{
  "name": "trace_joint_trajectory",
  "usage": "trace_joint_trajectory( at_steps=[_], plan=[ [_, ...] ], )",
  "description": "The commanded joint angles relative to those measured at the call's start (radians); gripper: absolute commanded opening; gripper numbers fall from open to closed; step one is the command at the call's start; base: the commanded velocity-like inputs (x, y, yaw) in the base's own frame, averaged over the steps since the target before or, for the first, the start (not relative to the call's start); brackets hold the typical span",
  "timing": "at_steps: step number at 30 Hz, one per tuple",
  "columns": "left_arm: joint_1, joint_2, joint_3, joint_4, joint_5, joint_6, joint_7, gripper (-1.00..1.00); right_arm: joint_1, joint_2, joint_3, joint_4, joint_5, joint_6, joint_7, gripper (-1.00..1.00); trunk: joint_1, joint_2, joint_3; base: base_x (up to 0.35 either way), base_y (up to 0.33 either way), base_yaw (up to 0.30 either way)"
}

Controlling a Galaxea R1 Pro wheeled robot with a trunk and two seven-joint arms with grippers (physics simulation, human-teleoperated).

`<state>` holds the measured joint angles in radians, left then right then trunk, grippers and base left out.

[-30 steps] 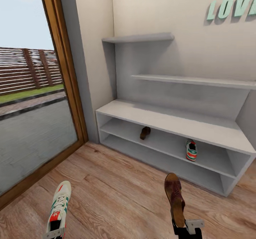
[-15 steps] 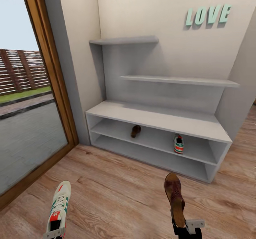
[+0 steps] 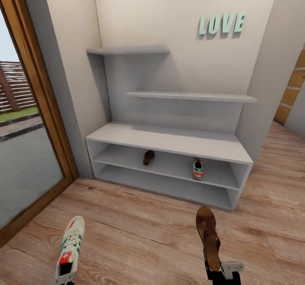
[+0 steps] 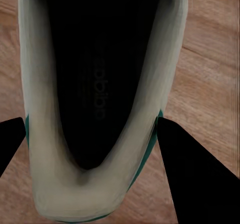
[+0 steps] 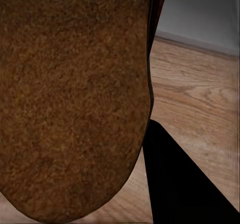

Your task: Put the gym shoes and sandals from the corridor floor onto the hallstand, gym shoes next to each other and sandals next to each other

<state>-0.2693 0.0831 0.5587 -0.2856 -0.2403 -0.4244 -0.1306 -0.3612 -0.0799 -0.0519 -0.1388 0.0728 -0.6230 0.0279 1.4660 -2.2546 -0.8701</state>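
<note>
Grey hallstand (image 3: 169, 143) at 12 o'clock, sandal (image 3: 148, 157) and gym shoe (image 3: 197, 169) on middle tier | left gripper (image 3: 63, 278) clamped on second gym shoe (image 3: 70, 247) | right gripper (image 3: 222, 272) clamped on second sandal (image 3: 207, 236)

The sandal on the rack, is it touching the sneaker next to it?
No, the sandal stands well apart from the gym shoe on the same tier.

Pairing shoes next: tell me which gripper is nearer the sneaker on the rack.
Right. The right gripper, holding a sandal, sits almost straight below the racked sneaker; the left gripper, holding the other sneaker, is far off to its left.
</note>
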Motion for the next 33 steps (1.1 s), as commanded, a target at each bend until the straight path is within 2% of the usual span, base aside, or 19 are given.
trace_joint_trajectory(
  at_steps=[1, 15, 21, 33],
  plan=[
    [-0.001, 0.000, 0.009, 0.000, -0.008, -0.004, -0.006, -1.00, -0.001, 0.000, -0.006, 0.001, 0.004, -0.002, 0.004, -1.00, 0.000, 0.000, 0.000, 0.000, 0.000, -0.232],
    [-0.001, 0.000, 0.009, 0.000, -0.008, -0.004, -0.006, -1.00, -0.001, 0.000, -0.006, 0.001, 0.004, -0.003, 0.004, -1.00, 0.000, 0.000, 0.009, 0.001, 0.000, -0.232],
    [-0.001, 0.000, 0.009, 0.000, -0.009, -0.004, -0.006, -1.00, -0.001, 0.000, -0.006, 0.002, 0.004, -0.003, 0.004, -1.00, 0.000, 0.000, 0.013, 0.164, 0.070, -0.232],
    [-0.001, 0.000, 0.009, 0.000, -0.010, -0.004, -0.006, -1.00, -0.001, 0.000, -0.006, 0.002, 0.004, -0.003, 0.004, -1.00, 0.000, 0.000, 0.022, 0.012, 0.005, -0.232]
  ],
)
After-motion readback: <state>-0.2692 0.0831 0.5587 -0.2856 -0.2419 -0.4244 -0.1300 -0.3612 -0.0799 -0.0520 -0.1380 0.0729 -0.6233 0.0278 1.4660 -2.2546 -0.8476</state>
